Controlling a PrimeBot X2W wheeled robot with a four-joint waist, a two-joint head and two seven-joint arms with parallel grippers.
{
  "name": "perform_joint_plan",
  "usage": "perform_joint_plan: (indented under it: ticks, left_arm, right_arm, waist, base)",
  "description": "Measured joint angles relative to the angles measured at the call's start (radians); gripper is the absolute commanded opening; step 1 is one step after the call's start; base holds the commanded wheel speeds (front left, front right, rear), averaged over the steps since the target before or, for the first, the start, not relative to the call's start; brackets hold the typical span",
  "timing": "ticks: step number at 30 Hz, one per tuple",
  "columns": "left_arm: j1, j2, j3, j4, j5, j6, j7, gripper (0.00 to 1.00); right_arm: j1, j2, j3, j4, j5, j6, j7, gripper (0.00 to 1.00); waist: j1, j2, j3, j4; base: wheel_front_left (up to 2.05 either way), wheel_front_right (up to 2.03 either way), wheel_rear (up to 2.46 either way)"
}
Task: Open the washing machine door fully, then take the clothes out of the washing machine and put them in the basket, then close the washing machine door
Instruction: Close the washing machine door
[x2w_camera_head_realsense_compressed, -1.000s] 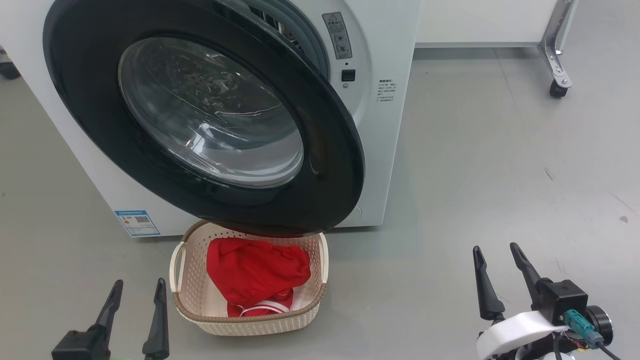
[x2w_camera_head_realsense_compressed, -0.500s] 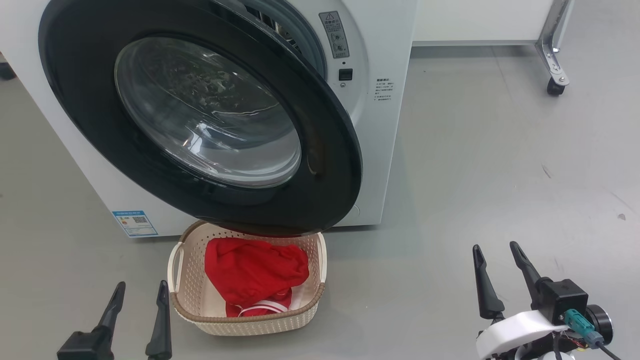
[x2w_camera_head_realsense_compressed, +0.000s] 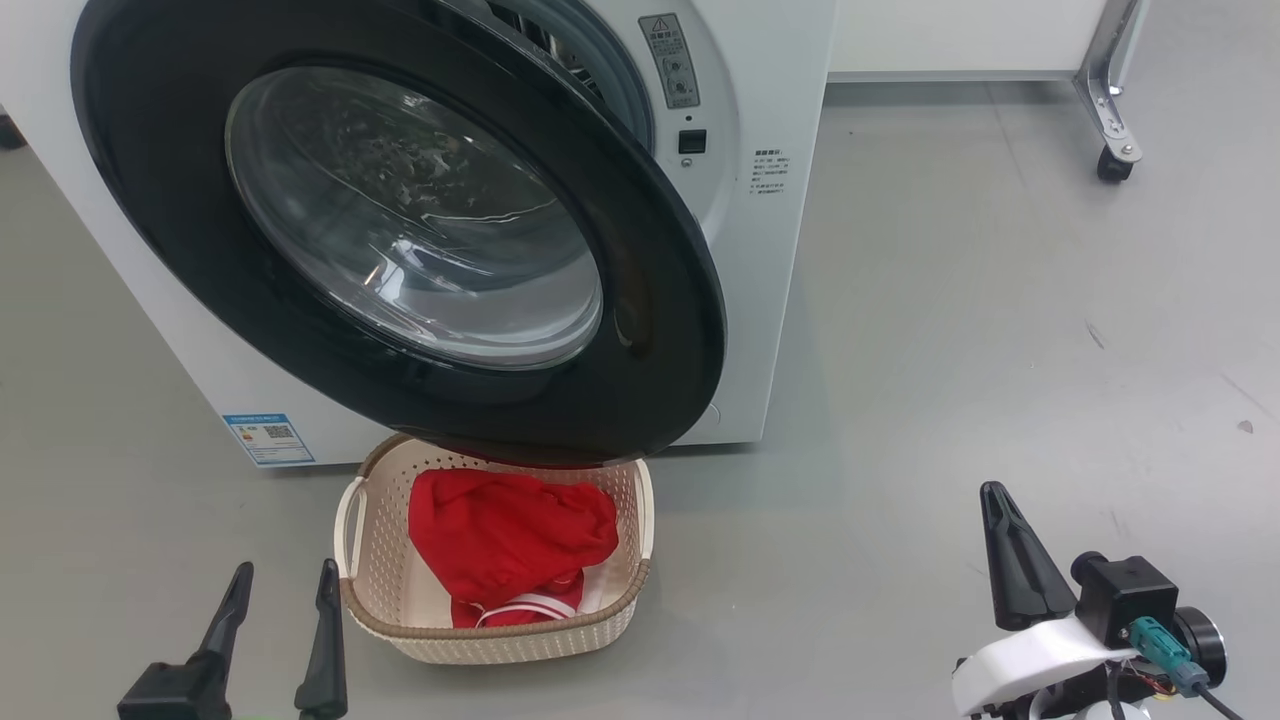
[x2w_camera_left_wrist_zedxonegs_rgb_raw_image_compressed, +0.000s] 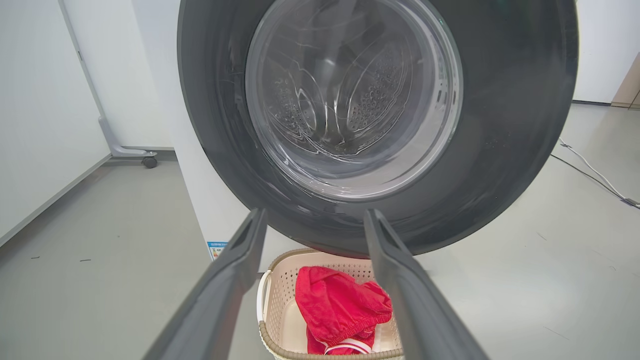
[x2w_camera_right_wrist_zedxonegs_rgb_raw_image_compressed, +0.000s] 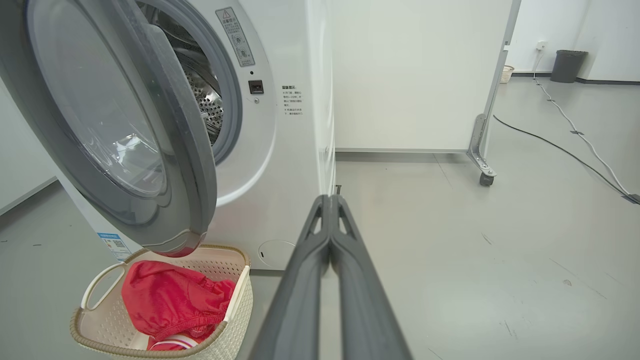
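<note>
The washing machine door (x2w_camera_head_realsense_compressed: 410, 220) stands swung out from the washing machine (x2w_camera_head_realsense_compressed: 770, 250), its lower rim over the basket (x2w_camera_head_realsense_compressed: 500, 632), where the red clothes (x2w_camera_head_realsense_compressed: 505, 530) lie bunched. Beside the basket the left gripper (x2w_camera_head_realsense_compressed: 285, 572) is spread wide and empty. Well apart, the right gripper (x2w_camera_head_realsense_compressed: 997, 497) is pinched together on nothing.

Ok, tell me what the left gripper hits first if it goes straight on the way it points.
The left gripper would probably meet the washing machine door, at its lower black rim above the basket; depth unclear.
</note>
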Motion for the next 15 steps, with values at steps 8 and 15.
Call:
perform_joint_plan:
  ticks: [8,15]
  left_arm:
    - [-0.002,-0.005,-0.008,-0.01,0.008,0.001,0.0,1.0]
    - [-0.02,-0.006,-0.026,-0.026,0.027,0.001,0.0,1.0]
  right_arm:
    - [-0.002,-0.001,-0.001,-0.003,0.0,0.002,0.0,0.0]
    - [-0.062,-0.008,0.028,-0.014,-0.012,0.031,0.0,0.0]
  waist:
    - [0.0001,0.0,0.015,0.008]
    - [0.0001,0.0,0.04,0.025]
  base:
    - [0.0,0.0,0.0]
    - [0.0,0.0,0.0]
